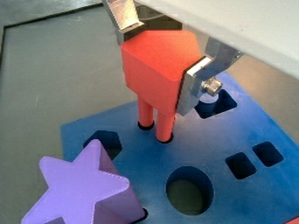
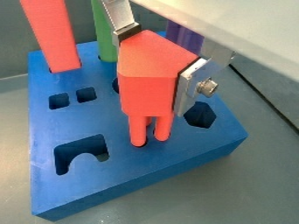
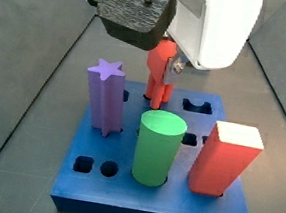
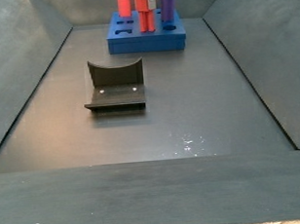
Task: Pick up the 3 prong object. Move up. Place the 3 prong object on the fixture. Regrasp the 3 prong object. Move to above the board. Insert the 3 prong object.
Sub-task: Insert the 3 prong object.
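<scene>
1. Clamped on the 3 prong object (image 2: 155, 83), the gripper (image 2: 162, 54) stood over the board (image 2: 128, 179), its silver fingers (image 2: 201, 83) pressed against the red body's two sides in both wrist views.
2. That red piece hung upright with its prongs pointing down; in a wrist view their tips (image 1: 156, 127) met the blue surface, seemingly entering holes, though how deep could not be told.
3. Around it on the board stood the purple star peg (image 3: 103, 95), the green cylinder (image 3: 156, 148) and the red-orange block (image 3: 226, 159).
4. Well away from the board, the fixture (image 4: 114, 85) sat bare on the floor, so the pick-up, placing there and regrasp looked finished.
5. By my judgement only the insertion remained: pressing the prongs fully home, then letting go.
</scene>
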Robot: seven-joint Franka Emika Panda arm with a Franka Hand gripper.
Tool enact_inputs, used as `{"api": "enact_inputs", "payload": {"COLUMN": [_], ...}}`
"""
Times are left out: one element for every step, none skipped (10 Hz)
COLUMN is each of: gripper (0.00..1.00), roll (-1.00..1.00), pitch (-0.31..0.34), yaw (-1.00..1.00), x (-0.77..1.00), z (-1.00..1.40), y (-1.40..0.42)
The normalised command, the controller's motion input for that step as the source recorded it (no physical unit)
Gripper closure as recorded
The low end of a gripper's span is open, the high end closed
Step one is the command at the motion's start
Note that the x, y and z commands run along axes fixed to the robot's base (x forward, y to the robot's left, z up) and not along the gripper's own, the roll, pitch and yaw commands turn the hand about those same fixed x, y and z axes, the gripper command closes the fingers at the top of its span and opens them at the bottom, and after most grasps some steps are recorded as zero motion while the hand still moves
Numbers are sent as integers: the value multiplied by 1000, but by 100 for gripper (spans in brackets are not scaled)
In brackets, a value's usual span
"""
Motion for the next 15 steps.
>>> {"api": "enact_inputs", "payload": {"gripper": [100,100,100,100,100,100,100,100,100,100,100,100,100,100,100], "roll": [137,100,-39,17,4,7,9,7,7,6,7,4,9,0,0], "pitch": [-6,-3,-10,23,0,0,0,0,0,0,0,0,0,0,0], "yaw": [-54,-91,-26,-6,-57,-63,-63,-63,-63,-63,-63,-63,-89,-23,-29], "x": [271,309,120,-403,257,271,274,274,274,271,269,266,226,189,217], "z": [-1000,-1000,-89,-897,-1000,-1000,-1000,-1000,-1000,-1000,-1000,-1000,-1000,-1000,-1000], "y": [-54,0,0,0,0,0,0,0,0,0,0,0,0,0,0]}}
